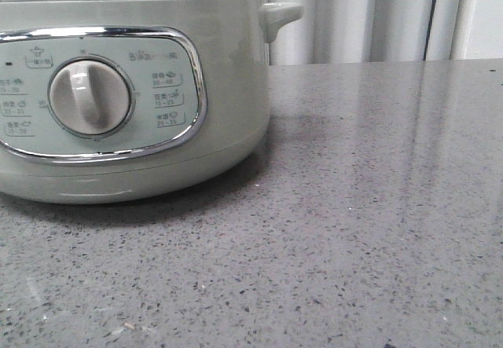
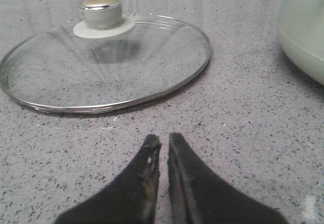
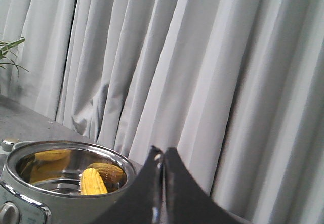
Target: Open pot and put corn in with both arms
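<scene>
The pot is sitting on the grey speckled table, filling the left part of the front view, with its chrome-framed control panel and grey-white dial facing the camera. A small side handle is sticking out near its metal rim, and pale curtains are hanging behind the table.

The pot is standing open. Its glass lid is lying flat on the table in the left wrist view, knob pointing up, with the pot's pale-green wall showing near it but apart from it. The left gripper is hovering low over the table just short of the lid's metal edge, touching nothing; its 2 jaws are pressed almost together with only a thin slit between them, holding nothing.

In the right wrist view, the corn is lying inside the pot's shiny metal bowl, its yellow kernels reflecting in the bowl wall. The right gripper is hanging above and to one side of the pot, in front of the curtains, its jaws closed together and empty. A few green leaves are poking in at the edge of that view.
</scene>
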